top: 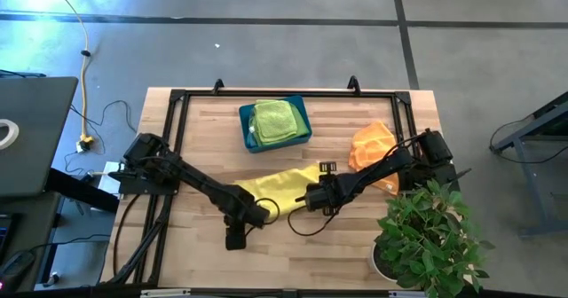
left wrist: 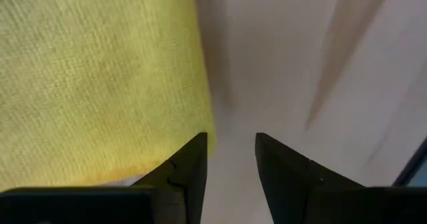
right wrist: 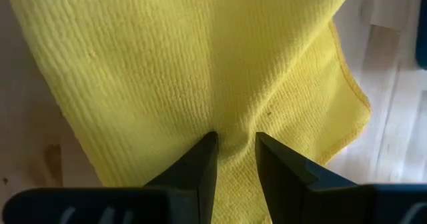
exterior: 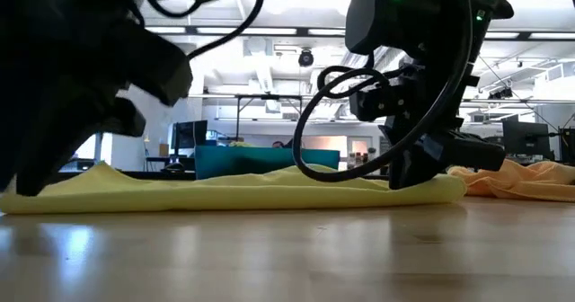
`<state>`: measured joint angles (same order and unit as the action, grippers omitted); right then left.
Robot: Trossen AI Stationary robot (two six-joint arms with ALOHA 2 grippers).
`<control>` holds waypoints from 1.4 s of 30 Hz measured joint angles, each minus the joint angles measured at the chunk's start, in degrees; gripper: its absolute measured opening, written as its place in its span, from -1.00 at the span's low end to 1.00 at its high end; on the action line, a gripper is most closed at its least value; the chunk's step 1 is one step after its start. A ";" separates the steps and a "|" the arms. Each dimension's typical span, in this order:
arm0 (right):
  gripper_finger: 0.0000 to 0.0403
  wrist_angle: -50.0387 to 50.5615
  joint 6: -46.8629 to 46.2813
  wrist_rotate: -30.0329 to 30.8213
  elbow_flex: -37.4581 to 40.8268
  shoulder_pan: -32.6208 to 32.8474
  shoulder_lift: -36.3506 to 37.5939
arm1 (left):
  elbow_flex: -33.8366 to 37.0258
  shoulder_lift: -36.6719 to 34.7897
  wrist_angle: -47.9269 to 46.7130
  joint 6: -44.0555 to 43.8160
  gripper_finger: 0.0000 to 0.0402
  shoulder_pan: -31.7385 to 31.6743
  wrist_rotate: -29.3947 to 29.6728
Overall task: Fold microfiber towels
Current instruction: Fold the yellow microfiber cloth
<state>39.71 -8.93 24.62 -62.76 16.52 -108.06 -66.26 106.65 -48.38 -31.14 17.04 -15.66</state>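
A yellow microfiber towel (top: 282, 184) lies spread low on the wooden table's middle (exterior: 225, 192). My right gripper (right wrist: 235, 139) comes down on its right part and is part open on the cloth. My left gripper (left wrist: 230, 141) stands open at the towel's left end (left wrist: 100, 84), one finger over the cloth's edge and the other over bare wood; whether it touches, I cannot tell. A lime green towel (top: 275, 119) lies folded in the teal bin (top: 303, 131). An orange towel (top: 373, 143) lies crumpled at the far right. My right gripper has a small raised ridge of the yellow cloth (right wrist: 233, 121) between its two parted fingertips, a little in from the towel's edge. The fingers come steeply from above, slanting from the table's right. The towel lies slack on the table around the fingertips (exterior: 431, 190).
A potted plant (top: 430, 236) stands at the near right corner. A black frame (top: 177, 98) runs along the table's far and side edges. Bare wood shows along the near edge (top: 293, 254) and at the far left.
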 joint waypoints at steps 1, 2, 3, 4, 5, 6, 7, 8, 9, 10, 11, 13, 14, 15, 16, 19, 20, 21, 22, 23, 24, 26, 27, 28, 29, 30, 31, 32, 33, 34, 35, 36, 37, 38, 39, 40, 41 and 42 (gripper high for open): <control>-0.51 0.15 0.02 0.03 0.01 0.19 0.21 | -0.71 0.00 -0.73 0.08 -0.43 0.00 0.47; -0.51 0.38 0.23 -0.09 0.04 0.34 0.53 | -1.65 0.00 -1.85 0.19 -0.43 0.02 1.60; -0.51 0.73 0.23 -0.26 0.13 0.54 1.12 | -2.62 0.00 -3.31 0.40 -0.43 0.02 2.94; -0.51 1.23 0.24 -0.25 0.15 0.78 2.03 | -3.72 0.00 -4.94 0.99 -0.43 0.02 4.43; -0.51 1.46 0.19 -0.23 0.15 0.97 3.15 | -4.86 0.00 -6.62 1.69 -0.43 0.00 5.92; -0.51 1.88 0.14 -0.05 0.11 1.16 4.46 | -6.01 0.00 -8.10 2.54 -0.43 0.00 7.43; -0.51 2.50 0.00 0.37 0.09 1.27 5.65 | -7.00 -0.02 -9.31 3.52 -0.43 -0.13 9.27; -0.51 2.91 -0.20 1.13 0.09 1.28 6.83 | -7.75 -0.02 -10.37 4.37 -0.43 -0.17 11.12; -0.51 3.12 -0.52 2.26 0.09 1.25 7.94 | -8.28 -0.02 -11.19 5.08 -0.43 -0.27 13.26; -0.51 2.97 -0.92 3.54 0.09 1.17 8.92 | -8.53 -0.02 -11.52 5.72 -0.43 -0.54 15.12; -0.51 2.79 -1.19 5.01 0.09 0.94 9.83 | -8.55 -0.04 -11.47 6.23 -0.43 -0.83 16.83; -0.51 1.93 -1.31 7.84 0.02 -0.03 10.41 | -8.09 -0.04 -11.37 6.27 -0.43 -1.69 19.88; -0.51 1.25 -1.31 8.38 0.02 -0.70 10.27 | -7.43 -0.07 -10.85 6.03 -0.43 -2.27 21.20; -0.51 1.22 -1.30 8.35 0.02 -1.56 9.98 | -6.54 -0.07 -10.14 5.46 -0.43 -2.96 22.08; -0.51 0.63 -1.30 8.08 0.02 -2.51 9.49 | -5.46 -0.07 -9.33 4.53 -0.43 -3.60 22.58; -0.51 -0.45 -1.31 5.26 0.02 -5.22 7.49 | -2.46 -0.04 -7.21 1.90 -0.43 -5.28 22.01; -0.51 -0.57 -1.24 4.73 0.02 -5.95 7.02 | -1.73 -0.04 -7.13 1.42 -0.43 -5.63 21.60; -0.51 -1.05 -1.14 4.06 0.02 -6.79 6.51 | -1.00 -0.04 -6.75 1.15 -0.43 -5.82 21.10; -0.51 -1.17 -1.14 3.15 0.02 -7.47 6.18 | -0.20 -0.04 -6.37 0.69 -0.43 -5.88 20.39; -0.51 -1.10 -1.13 2.08 0.02 -8.11 5.87 | 0.61 -0.04 -5.76 0.20 -0.43 -5.88 19.71; -0.51 -1.44 -1.13 0.86 0.02 -8.72 5.63 | 1.29 -0.04 -4.91 -0.12 -0.43 -5.88 18.71; -0.51 -1.75 -0.86 -1.71 0.02 -9.58 5.56 | 2.15 -0.07 -4.13 -0.19 -0.43 -5.88 17.52; -0.51 -2.40 -0.09 -2.90 0.02 -9.94 5.56 | 2.44 -0.09 -3.77 -0.19 -0.43 -5.77 17.42; -0.51 -3.32 0.52 -4.23 0.02 -10.22 5.56 | 2.78 -0.23 -3.45 -0.19 -0.43 -5.73 17.42; -0.51 -4.05 1.27 -5.49 0.02 -10.49 5.56 | 3.05 -0.30 -3.19 -0.21 -0.43 -5.70 17.42; -0.51 -4.62 1.63 -6.71 -0.02 -10.77 5.56 | 3.36 -0.38 -2.70 -0.25 -0.43 -5.70 17.42; -0.51 -5.38 1.87 -8.13 -0.02 -11.07 5.56 | 3.64 -0.45 -2.42 -0.30 -0.43 -5.70 17.40; -0.51 -6.07 1.90 -9.55 -0.02 -11.34 5.53 | 3.71 -0.45 -2.38 -0.37 -0.43 -5.71 17.41; -0.51 -6.62 1.91 -10.48 -0.07 -11.65 5.39 | 3.71 -0.44 -2.38 -0.37 -0.43 -5.70 17.45; -0.51 -6.77 2.02 -10.91 -0.07 -11.92 5.29 | 3.71 -0.41 -2.38 -0.37 -0.43 -5.70 17.48; -0.51 -6.47 2.12 -11.00 -0.07 -12.16 5.28 | 3.71 -0.37 -2.32 -0.37 -0.43 -5.70 17.53; -0.51 -6.41 2.12 -10.88 -0.07 -12.49 5.26 | 3.74 -0.37 -2.18 -0.37 -0.43 -5.70 17.55; -0.51 -6.47 2.12 -10.84 -0.07 -12.86 5.21 | 3.76 -0.37 -2.10 -0.37 -0.43 -5.70 17.55; -0.51 -6.30 2.03 -10.80 -0.07 -13.26 5.17 | 3.76 -0.37 -2.05 -0.37 -0.43 -5.70 17.55; -0.51 -6.09 1.84 -10.80 -0.07 -13.63 5.15 | 3.78 -0.35 -1.97 -0.37 -0.43 -5.70 17.48; -0.51 -6.07 1.57 -10.76 -0.07 -14.06 5.15 | 3.80 -0.31 -1.95 -0.37 -0.43 -5.70 17.38; -0.51 -6.20 1.36 -10.73 0.00 -14.49 5.15 | 3.80 -0.31 -1.93 -0.37 -0.43 -5.70 17.19; -0.51 -7.16 1.04 -10.73 0.57 -14.89 5.16 | 3.80 -0.29 -1.91 -0.37 -0.43 -5.68 17.11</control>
<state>32.55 -7.89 13.90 -62.20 1.63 -102.90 -62.46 106.36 -50.29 -31.51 11.36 1.45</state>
